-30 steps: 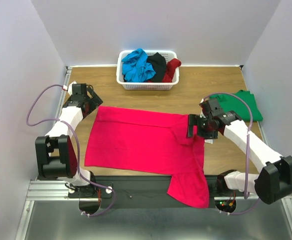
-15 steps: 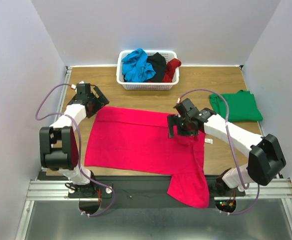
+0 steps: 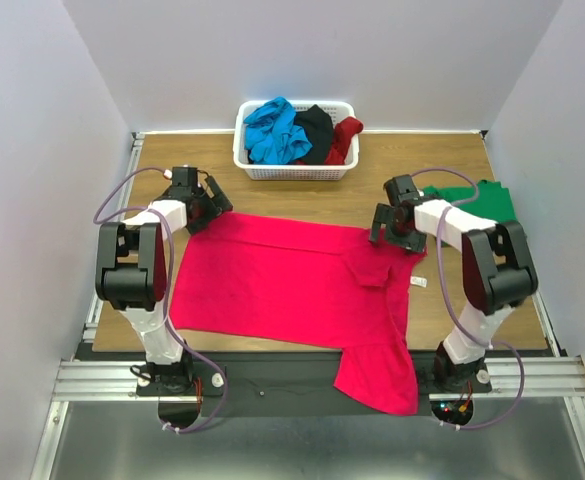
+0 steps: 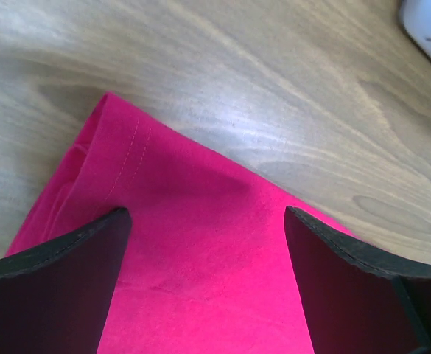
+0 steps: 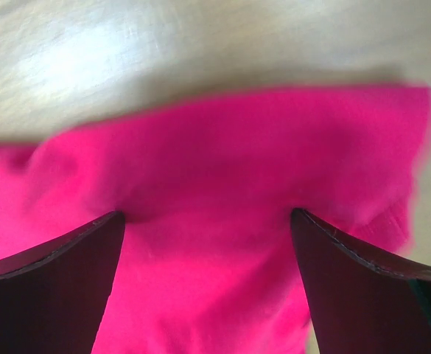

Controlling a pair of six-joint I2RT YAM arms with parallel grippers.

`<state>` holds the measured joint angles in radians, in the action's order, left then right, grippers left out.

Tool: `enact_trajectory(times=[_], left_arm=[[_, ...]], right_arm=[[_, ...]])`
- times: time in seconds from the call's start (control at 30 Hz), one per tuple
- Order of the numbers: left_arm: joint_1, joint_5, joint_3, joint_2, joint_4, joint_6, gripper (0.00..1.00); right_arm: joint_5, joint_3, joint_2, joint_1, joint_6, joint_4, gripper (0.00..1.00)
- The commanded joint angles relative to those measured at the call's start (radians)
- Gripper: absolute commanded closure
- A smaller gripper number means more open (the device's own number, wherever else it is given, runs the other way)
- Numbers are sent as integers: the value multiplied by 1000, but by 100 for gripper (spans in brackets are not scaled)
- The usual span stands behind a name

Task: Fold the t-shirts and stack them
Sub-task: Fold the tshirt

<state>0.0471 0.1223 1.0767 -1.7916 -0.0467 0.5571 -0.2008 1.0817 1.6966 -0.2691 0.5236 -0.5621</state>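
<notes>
— What's on the tabletop (image 3: 302, 180)?
— Pink shirt (image 3: 272, 285), spread flat, part hanging off the near edge.
— Grippers?
— The left gripper (image 3: 207, 205) and right gripper (image 3: 392, 228), both spread wide over its far corners. They should pinch together, level, or it'll skew.

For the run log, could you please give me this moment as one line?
left gripper open over pink-red t-shirt far-left corner | right gripper open over far-right corner | green t-shirt folded aside
</notes>
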Motion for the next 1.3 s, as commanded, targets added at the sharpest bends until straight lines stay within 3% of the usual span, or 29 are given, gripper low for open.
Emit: enact_trajectory(times=[0.0,0.17,0.4,0.6,0.83,0.97,1.1,1.27], left_arm=[[-29,-38,8,-52,-8,-14,2],[-93,-95,20,-66,-38,-5,2],[-128,-82,80,-115,-48,-3,2],[-128,-53,103,-109,-47,-5,2],[-128,-79,111,1,-96,-19,2],[-128,-78,48,86,-91,-23,2],[-127,-70,-53,185,-78,-17,2],[-124,-47,-231,303,-30,-5,2]], right_arm=[[41,87,115,8,-82,105,0],[104,199,279,36,-126,152,0],[247,412,434,41,-341,179,0],[207,455,373,42,-448,176,0],[61,275,97,42,-318,154,0],[136,68,-35,42,-303,154,0],[98,-76,-109,-33,-280,151,0],[-69,-106,-104,-140,-193,130,0]])
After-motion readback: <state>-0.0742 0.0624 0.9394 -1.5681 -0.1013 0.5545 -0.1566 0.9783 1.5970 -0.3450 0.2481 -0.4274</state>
